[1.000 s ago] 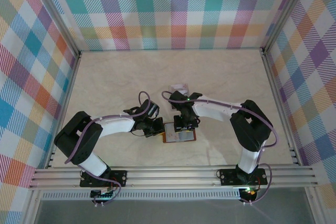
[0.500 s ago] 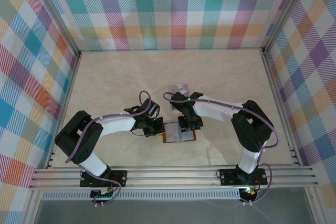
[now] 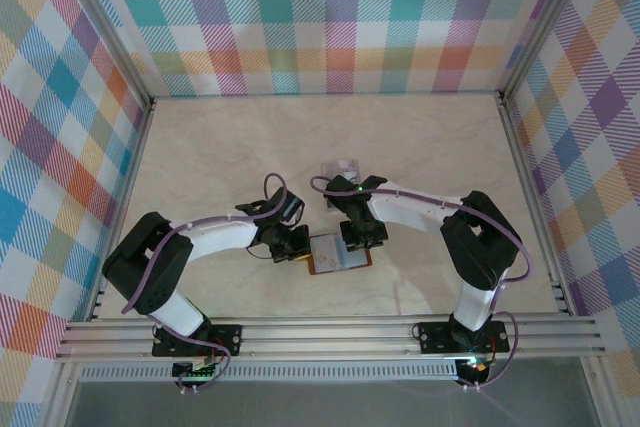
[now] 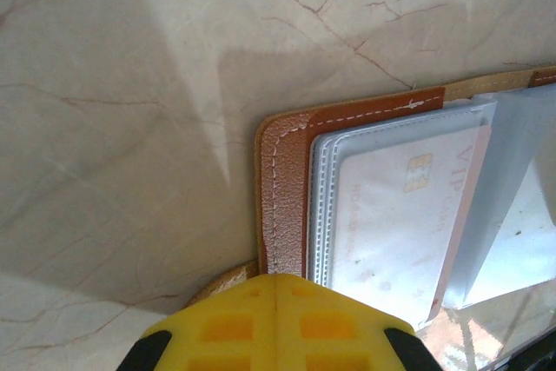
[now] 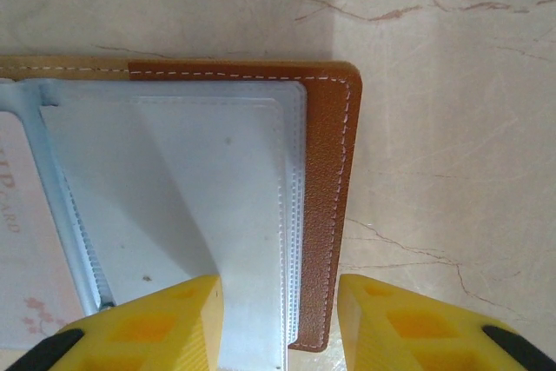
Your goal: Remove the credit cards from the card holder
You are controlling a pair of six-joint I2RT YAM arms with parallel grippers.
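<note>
Holder: reddish-brown leather bifold card holder (image 3: 341, 255), open flat between grippers.
Card: pale silvery credit card (image 4: 391, 215), sleeved inside.
Left gripper (image 4: 276, 293): jaws closed at holder's edge.
Right gripper (image 5: 278, 297): jaws apart, astride clear plastic sleeve (image 5: 217, 188).
Advice: pin holder; pinch card alone.

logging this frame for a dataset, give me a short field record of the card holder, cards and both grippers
card holder: open flat on the table, sleeves up
credit cards: one pale card lettered VIP, inside a clear sleeve
left gripper: fingers together at the holder's edge; grip unclear
right gripper: open, fingers straddling the holder's leather edge
task state: card not yet pulled out
</note>
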